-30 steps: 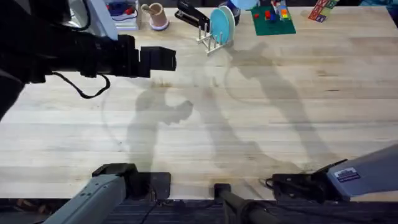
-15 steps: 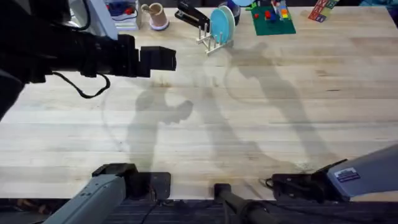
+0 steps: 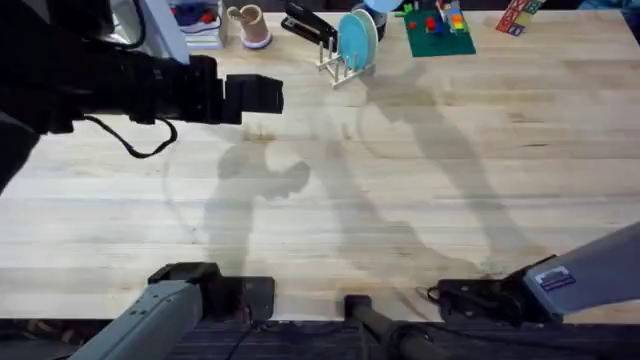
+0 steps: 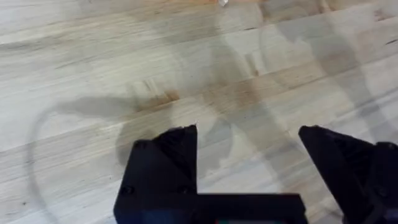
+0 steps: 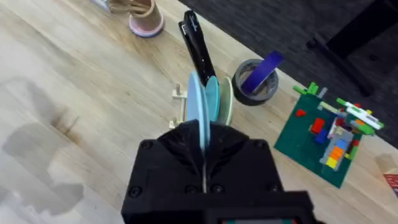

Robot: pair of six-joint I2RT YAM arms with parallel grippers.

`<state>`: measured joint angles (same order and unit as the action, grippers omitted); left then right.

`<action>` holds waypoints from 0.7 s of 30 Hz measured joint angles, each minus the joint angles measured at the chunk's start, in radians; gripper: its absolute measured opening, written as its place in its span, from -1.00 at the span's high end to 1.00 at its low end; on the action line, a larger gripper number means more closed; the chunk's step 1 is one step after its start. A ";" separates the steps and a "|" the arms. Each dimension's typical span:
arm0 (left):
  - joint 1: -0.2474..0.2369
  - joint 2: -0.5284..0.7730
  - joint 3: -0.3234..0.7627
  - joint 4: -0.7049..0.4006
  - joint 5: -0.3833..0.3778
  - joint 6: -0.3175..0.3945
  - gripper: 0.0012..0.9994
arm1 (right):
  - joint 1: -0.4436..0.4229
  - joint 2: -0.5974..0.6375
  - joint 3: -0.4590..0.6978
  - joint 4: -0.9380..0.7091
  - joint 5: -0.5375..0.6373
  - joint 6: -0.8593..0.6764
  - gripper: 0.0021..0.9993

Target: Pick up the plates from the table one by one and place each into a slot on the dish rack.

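Note:
My right gripper (image 5: 203,142) is shut on a pale blue plate (image 5: 198,102), held edge-on above the dish rack (image 5: 180,98). I cannot tell whether it touches the rack. A teal plate and a pale green one stand upright in the rack's slots, and the overhead view shows them (image 3: 357,40) in the rack (image 3: 335,68) at the table's far edge. My left gripper (image 4: 249,152) hangs open over bare planks of the table (image 4: 93,56) with nothing between its fingers. From overhead, the left arm (image 3: 150,85) looms large and dark at the upper left.
Beside the rack lie a black stapler (image 5: 196,46), a tape roll (image 5: 256,78) and a pink cup (image 5: 146,18). A green baseplate with toy bricks (image 5: 317,140) sits just past them. The same clutter lines the far edge (image 3: 440,30).
The right arm's near link at the lower right has risen slightly. The left arm and the plates in the rack have not moved.

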<state>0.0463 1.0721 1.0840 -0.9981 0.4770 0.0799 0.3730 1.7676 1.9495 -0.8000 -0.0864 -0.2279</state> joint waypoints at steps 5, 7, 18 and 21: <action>0.000 0.000 0.000 0.000 0.000 0.000 -0.99 | 0.012 0.068 0.000 0.025 0.005 0.003 0.94; 0.000 0.000 0.000 0.000 0.000 0.000 -0.99 | 0.017 0.093 0.000 0.039 0.005 0.003 0.94; 0.000 0.000 0.000 0.000 0.000 0.000 -0.99 | 0.037 0.170 0.000 0.092 0.042 -0.010 0.94; 0.000 0.000 0.000 0.000 0.000 0.000 -0.99 | 0.039 0.180 0.000 0.108 0.046 -0.016 0.94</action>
<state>0.0463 1.0721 1.0840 -0.9981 0.4770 0.0799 0.4118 1.9473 1.9495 -0.6917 -0.0400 -0.2438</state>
